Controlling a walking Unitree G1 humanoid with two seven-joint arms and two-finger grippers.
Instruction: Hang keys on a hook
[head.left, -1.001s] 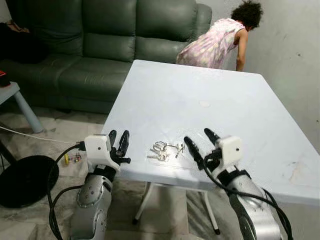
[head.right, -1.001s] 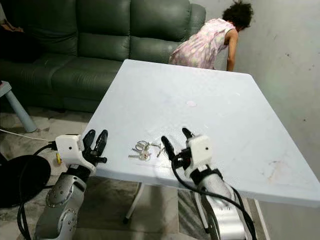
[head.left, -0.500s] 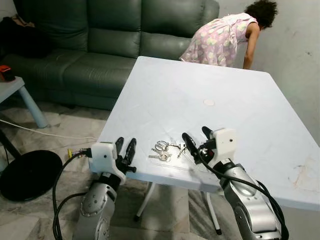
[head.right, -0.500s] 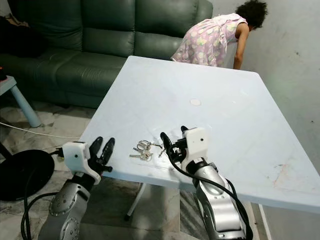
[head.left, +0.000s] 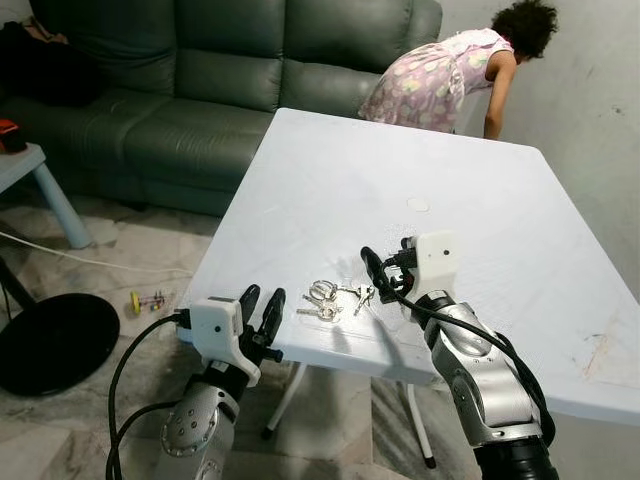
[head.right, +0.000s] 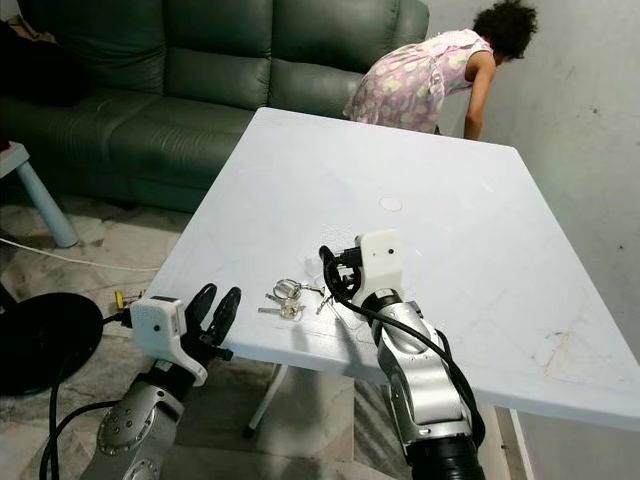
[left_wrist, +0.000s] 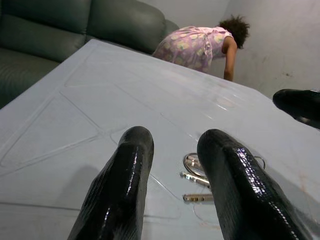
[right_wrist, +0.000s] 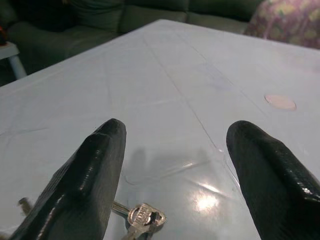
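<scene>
One bunch of keys (head.left: 335, 298) lies flat on the white table (head.left: 400, 190), close to the table's near edge and nearer its left corner than its right. The bunch consists of silver metal rings with several small silver keys fanned out from them; the exact key count cannot be resolved. Two grippers are present. The right gripper (head.left: 385, 272) is over the table just beside the keys on their right, fingers spread wide, not touching them. The left gripper (head.left: 260, 310) is at the near edge towards the left corner, fingers parted with a narrow gap, holding nothing.

One small round pale mark (head.left: 418, 205) sits near the table's centre. One person (head.left: 450, 75) in a patterned dress bends over behind the far edge. One green sofa (head.left: 200, 70) stands beyond the left edge.

The head views take in the floor, with one black round base (head.left: 50, 345) and a cable (head.left: 90, 262). The left wrist view gives the keys (left_wrist: 200, 172) between its two black fingers (left_wrist: 122, 185). The right wrist view gives a single key head (right_wrist: 142, 217) low between its fingers (right_wrist: 87, 175).
</scene>
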